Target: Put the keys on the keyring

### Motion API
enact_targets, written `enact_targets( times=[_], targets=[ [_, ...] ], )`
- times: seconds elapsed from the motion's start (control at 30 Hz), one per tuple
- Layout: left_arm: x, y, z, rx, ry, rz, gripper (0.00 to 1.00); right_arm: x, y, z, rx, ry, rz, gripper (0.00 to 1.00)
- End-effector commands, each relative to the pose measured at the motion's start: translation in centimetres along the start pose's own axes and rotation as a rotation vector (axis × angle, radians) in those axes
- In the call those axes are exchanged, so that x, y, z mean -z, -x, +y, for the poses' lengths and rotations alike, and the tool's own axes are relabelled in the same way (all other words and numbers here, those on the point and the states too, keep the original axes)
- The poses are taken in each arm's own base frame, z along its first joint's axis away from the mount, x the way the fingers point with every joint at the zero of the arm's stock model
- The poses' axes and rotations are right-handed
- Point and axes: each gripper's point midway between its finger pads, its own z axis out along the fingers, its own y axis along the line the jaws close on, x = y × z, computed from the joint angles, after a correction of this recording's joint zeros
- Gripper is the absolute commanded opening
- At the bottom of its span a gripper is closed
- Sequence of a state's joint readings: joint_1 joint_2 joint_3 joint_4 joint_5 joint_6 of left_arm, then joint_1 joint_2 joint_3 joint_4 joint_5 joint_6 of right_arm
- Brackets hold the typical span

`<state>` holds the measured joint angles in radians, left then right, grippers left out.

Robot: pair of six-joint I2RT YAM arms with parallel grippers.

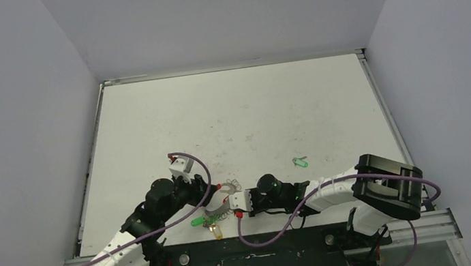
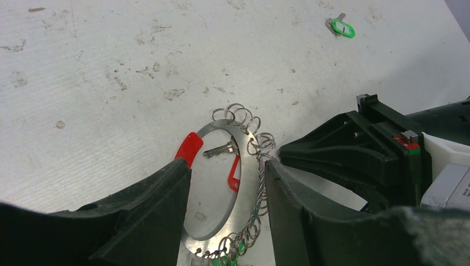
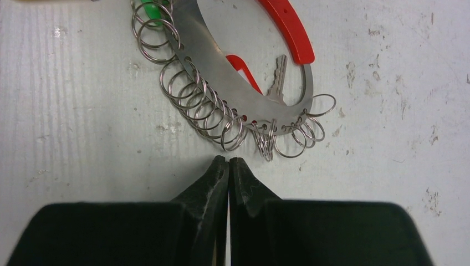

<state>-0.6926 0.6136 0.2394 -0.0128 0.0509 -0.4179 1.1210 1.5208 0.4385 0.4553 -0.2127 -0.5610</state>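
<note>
The keyring (image 2: 219,213) is a flat silver ring with a red segment (image 2: 188,148) and many small wire rings (image 3: 191,100) along its edge. A red-headed key (image 2: 235,176) lies inside its opening. A green head (image 3: 149,8) hangs on it at one end. In the top view, green (image 1: 198,222) and yellow (image 1: 215,228) keys hang off the keyring (image 1: 223,201). Another green key (image 1: 300,162) lies loose farther right. My left gripper (image 2: 227,166) hovers over the keyring, its fingers part open. My right gripper (image 3: 229,160) is shut on nothing, its tip just short of the small rings.
The white table (image 1: 237,112) is scuffed and walled by grey panels on three sides. The two arms' heads meet near the front edge, with purple cables (image 1: 199,162) looping over them. The loose green key (image 2: 343,27) lies beyond the right arm's wrist.
</note>
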Motion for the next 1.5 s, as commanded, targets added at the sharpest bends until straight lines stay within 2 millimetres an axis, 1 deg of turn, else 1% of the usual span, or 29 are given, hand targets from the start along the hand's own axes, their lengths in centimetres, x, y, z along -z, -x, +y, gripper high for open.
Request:
enact_targets(
  times=[0.0, 0.17, 0.23, 0.3, 0.37, 0.4, 0.43, 0.5, 0.6, 0.67, 0.7, 0.73, 0.8, 0.93, 1.0, 1.07, 1.13, 1.2, 1.23, 1.27, 1.3, 1.33, 1.4, 1.47],
  targets=[
    [0.1, 1.1, -0.3, 0.002, -0.004, -0.039, 0.5, 0.7, 1.3, -1.6, -0.042, -0.042, -0.045, 0.0],
    [0.1, 1.1, -0.4, 0.002, -0.008, -0.038, 0.5, 1.3, 2.6, -2.4, -0.073, -0.055, -0.095, 0.0],
    [0.1, 1.1, -0.4, 0.005, -0.008, -0.037, 0.5, 1.6, 2.7, -2.7, -0.084, -0.068, -0.1, 0.01],
    [0.1, 1.0, -0.4, 0.014, -0.007, -0.033, 0.5, 1.9, 2.8, -3.0, -0.094, -0.081, -0.103, 0.06],
    [0.0, 0.8, -0.3, 0.025, -0.005, -0.025, 0.5, 2.1, 2.7, -3.3, -0.113, -0.094, -0.103, 0.16],
    [0.0, 0.7, -0.4, 0.03, -0.006, -0.021, 0.5, 2.2, 2.5, -3.4, -0.124, -0.101, -0.101, 0.19],
    [-0.1, 0.5, -0.4, 0.034, -0.006, -0.015, 0.5, 2.2, 2.4, -3.6, -0.139, -0.108, -0.1, 0.2],
    [0.0, -0.4, -0.1, 0.044, 0.008, 0.025, 0.5, 2.5, 2.3, -3.9, -0.162, -0.128, -0.107, 0.22],
    [0.0, -0.8, 0.0, 0.051, 0.012, 0.043, 0.5, 3.5, 2.9, -5.3, -0.19, -0.185, -0.143, 0.28],
    [0.0, -1.0, 0.1, 0.056, 0.015, 0.048, 0.5, 4.4, 3.5, -6.5, -0.207, -0.237, -0.17, 0.36],
    [0.0, -1.0, 0.1, 0.057, 0.015, 0.048, 0.5, 4.9, 3.8, -7.0, -0.212, -0.263, -0.183, 0.44],
    [0.0, -1.0, 0.1, 0.058, 0.014, 0.045, 0.5, 5.5, 4.0, -7.7, -0.217, -0.294, -0.192, 0.54],
    [0.1, -1.0, 0.1, 0.059, 0.014, 0.044, 0.5, 6.8, 4.7, -8.8, -0.219, -0.347, -0.217, 0.68],
    [0.1, -1.0, 0.0, 0.063, 0.011, 0.038, 0.5, 9.0, 5.6, -10.7, -0.229, -0.431, -0.243, 0.85],
    [0.1, -1.0, 0.0, 0.071, 0.012, 0.036, 0.5, 10.1, 5.6, -11.9, -0.293, -0.504, -0.253, 0.99],
    [0.2, -1.0, 0.1, 0.08, 0.016, 0.04, 0.5, 11.5, 4.8, -13.8, -0.451, -0.64, -0.247, 1.0],
    [0.2, -1.1, 0.0, 0.089, 0.018, 0.046, 0.5, 12.6, 3.7, -15.0, -0.588, -0.742, -0.214, 1.0],
    [0.3, -1.3, 0.1, 0.101, 0.028, 0.058, 0.5, 12.2, 3.2, -14.8, -0.591, -0.723, -0.168, 1.0],
    [0.3, -1.3, 0.2, 0.108, 0.034, 0.064, 0.5, 11.5, 3.3, -14.1, -0.549, -0.665, -0.157, 1.0],
    [0.4, -1.5, 0.3, 0.115, 0.042, 0.073, 0.5, 10.5, 3.7, -12.8, -0.472, -0.566, -0.16, 1.0],
    [0.4, -1.7, 0.4, 0.122, 0.051, 0.08, 0.5, 9.8, 3.8, -11.8, -0.409, -0.504, -0.165, 1.0],
    [0.4, -1.8, 0.5, 0.125, 0.058, 0.085, 0.5, 9.0, 4.3, -10.4, -0.358, -0.416, -0.195, 1.0],
    [0.5, -2.0, 0.7, 0.129, 0.068, 0.093, 0.5, 8.0, 4.9, -8.3, -0.255, -0.306, -0.249, 1.0],
    [0.6, -2.1, 0.7, 0.13, 0.072, 0.1, 0.5, 7.1, 4.7, -6.9, -0.202, -0.235, -0.26, 0.99]
  ],
)
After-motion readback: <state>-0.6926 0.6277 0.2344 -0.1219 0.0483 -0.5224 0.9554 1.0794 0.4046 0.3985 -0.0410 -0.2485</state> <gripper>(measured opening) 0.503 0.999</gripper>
